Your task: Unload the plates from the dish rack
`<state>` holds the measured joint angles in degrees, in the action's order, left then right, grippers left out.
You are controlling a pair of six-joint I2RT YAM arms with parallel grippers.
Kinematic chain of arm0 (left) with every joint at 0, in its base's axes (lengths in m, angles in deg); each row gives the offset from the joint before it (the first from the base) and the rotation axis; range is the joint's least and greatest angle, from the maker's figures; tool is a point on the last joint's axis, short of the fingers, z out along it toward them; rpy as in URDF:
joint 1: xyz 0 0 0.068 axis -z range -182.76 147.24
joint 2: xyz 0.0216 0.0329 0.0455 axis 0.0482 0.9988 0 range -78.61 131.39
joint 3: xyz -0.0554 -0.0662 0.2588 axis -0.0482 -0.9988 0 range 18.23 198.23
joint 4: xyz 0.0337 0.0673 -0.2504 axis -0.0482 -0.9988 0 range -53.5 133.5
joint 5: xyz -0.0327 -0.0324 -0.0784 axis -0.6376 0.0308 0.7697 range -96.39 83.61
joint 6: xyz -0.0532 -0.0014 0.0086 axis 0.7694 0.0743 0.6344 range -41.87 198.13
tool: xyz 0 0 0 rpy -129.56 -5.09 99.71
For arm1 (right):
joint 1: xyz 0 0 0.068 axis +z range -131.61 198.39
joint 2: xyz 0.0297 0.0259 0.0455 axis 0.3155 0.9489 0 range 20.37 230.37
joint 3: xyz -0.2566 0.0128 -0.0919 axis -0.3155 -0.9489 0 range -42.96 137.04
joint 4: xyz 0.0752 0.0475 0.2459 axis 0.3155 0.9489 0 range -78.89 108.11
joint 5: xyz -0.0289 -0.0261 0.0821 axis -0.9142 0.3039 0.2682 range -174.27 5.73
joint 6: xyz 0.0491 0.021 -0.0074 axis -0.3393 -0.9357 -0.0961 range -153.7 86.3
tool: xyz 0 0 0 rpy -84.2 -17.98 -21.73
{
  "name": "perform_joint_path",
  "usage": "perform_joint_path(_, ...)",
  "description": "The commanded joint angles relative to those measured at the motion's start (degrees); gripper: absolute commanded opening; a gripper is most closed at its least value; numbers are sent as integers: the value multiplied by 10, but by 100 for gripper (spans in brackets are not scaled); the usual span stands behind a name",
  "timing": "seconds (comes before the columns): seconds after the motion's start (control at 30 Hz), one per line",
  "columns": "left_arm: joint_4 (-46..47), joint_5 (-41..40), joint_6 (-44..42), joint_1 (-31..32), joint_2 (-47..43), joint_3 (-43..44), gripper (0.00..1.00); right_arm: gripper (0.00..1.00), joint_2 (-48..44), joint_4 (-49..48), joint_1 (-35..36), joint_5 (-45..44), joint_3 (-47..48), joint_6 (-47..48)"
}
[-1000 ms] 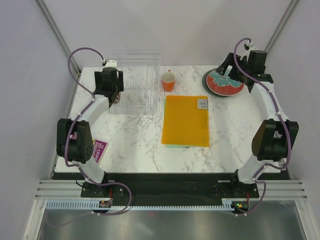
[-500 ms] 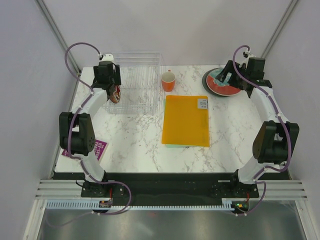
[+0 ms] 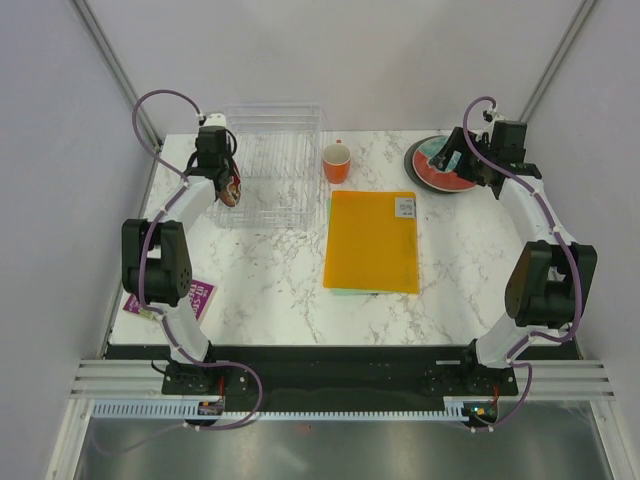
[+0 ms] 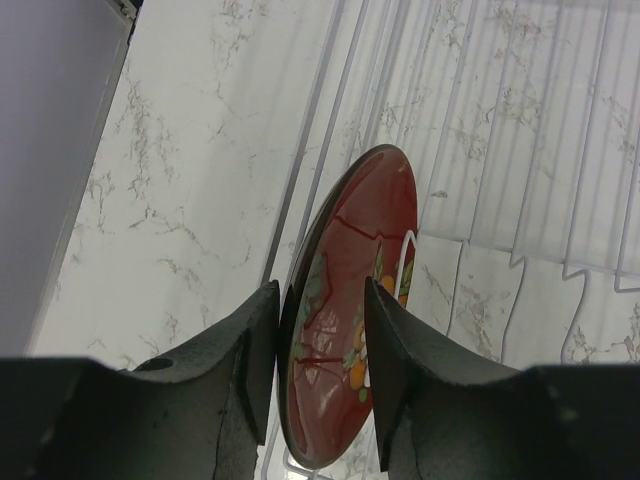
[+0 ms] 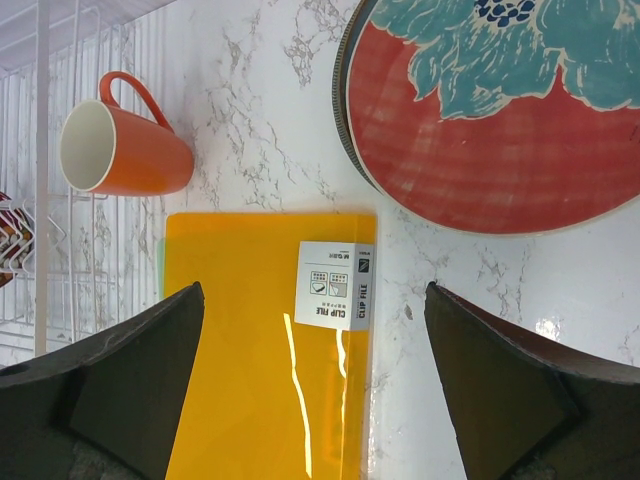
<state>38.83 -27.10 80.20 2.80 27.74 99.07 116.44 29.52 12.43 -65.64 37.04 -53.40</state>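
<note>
My left hand [image 4: 320,300] is closing on the dark red plate's rim; the plate stands on edge at the rack's [image 3: 285,130] left end. I'd lift straight up, clear of the dividers [image 4: 520,120], before swinging away. My right hand [image 5: 312,295] hangs open near the stacked plates [image 5: 500,130].

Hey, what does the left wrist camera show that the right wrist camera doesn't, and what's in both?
Only the left wrist: the left gripper closing on the dark red plate, which stands on edge at the dish rack's edge. Only the right wrist: the open right gripper, the red plate with teal pattern lying on another plate, the orange cup and the yellow folder. Both: the marble table and the clear rack's wires.
</note>
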Motion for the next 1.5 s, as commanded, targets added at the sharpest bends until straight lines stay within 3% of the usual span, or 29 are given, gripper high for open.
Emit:
perform_joint_path(0.0, -9, 0, 22, 2, 14, 22, 45, 98, -20, -15, -1, 10, -2, 7)
perform_joint_path(0.13, -14, -5, 21, 2, 25, 27, 45, 98, -22, -16, -1, 15, -2, 9)
perform_joint_path(0.43, -16, -15, 19, 2, 36, 20, 31, 98, -18, -15, -1, 22, -5, 7)
perform_joint_path(0.47, -16, -14, 18, 2, 38, 22, 21, 98, -17, -17, -2, 22, -5, 8)
perform_joint_path(0.63, -26, -10, 15, 2, 45, 31, 2, 98, -17, -15, -2, 25, -6, 6)
perform_joint_path(1.07, -25, -62, -15, 14, -11, 39, 2, 98, -40, -15, -2, 34, -25, 2)
perform_joint_path(1.47, -38, -123, -72, 71, -113, 78, 2, 98, -75, -3, -1, 47, -44, 5)
